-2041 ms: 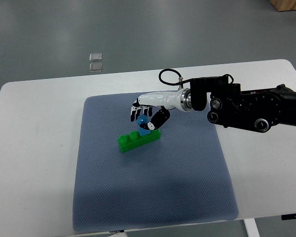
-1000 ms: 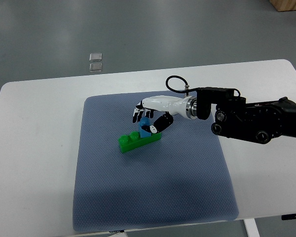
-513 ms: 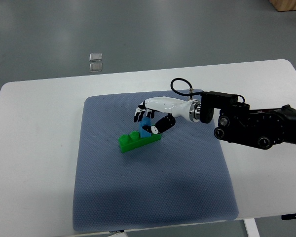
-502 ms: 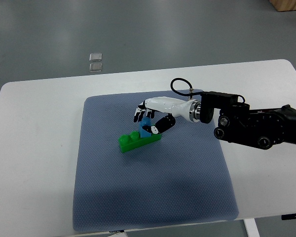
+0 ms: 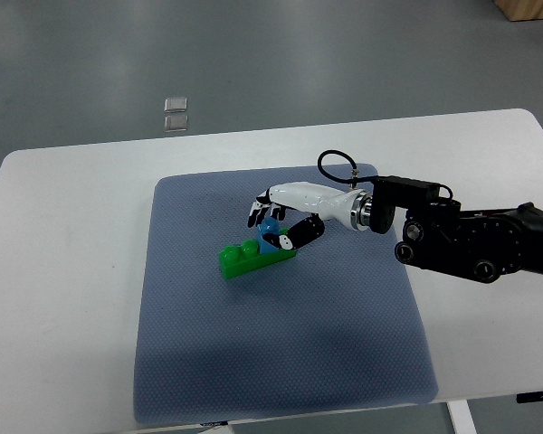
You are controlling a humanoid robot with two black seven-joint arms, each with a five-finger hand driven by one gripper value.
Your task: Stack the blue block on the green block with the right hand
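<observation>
The right hand (image 5: pixel 279 215) is curling its fingers around the blue block (image 5: pixel 272 232), which is sitting on the green block (image 5: pixel 252 257).

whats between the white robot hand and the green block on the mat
The small blue block, in the top view: it sits on the green block's right end, with the right hand curled around it.

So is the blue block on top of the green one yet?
On. The blue block sits on the green block's right end, the right hand curled around it.
</observation>
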